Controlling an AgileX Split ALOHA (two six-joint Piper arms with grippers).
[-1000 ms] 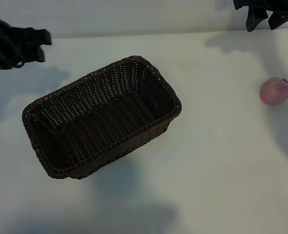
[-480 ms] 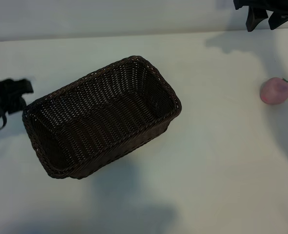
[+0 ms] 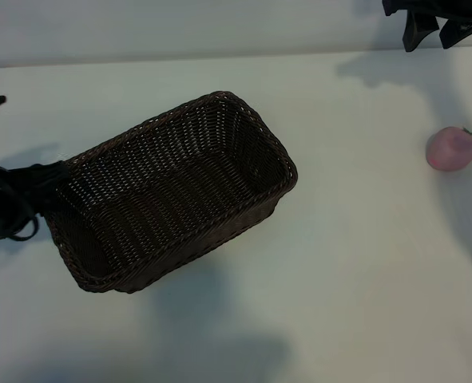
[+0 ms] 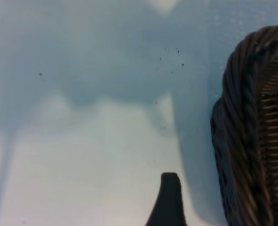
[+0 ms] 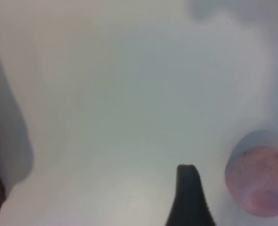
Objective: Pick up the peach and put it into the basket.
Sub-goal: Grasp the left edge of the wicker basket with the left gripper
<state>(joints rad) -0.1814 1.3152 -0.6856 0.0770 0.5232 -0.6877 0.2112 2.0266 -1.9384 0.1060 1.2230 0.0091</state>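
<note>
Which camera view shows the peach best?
The exterior view: the whole peach lies on the table, far right of the basket, leaf visible. The right wrist view shows it blurred and cut off at the edge; the left wrist view shows none.

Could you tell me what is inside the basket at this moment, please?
Nothing shows inside the basket: only its woven floor and walls. The near wall hides a strip of floor. The peach lies on the table, far from it.

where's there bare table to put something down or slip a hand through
Widest bare stretch: between the basket and the peach, running on to the near edge of the table. The strip behind the basket is also free. Crowded: the basket's left end, where the left claw sits close beside its rim. The right claw hangs at the far right corner.
</note>
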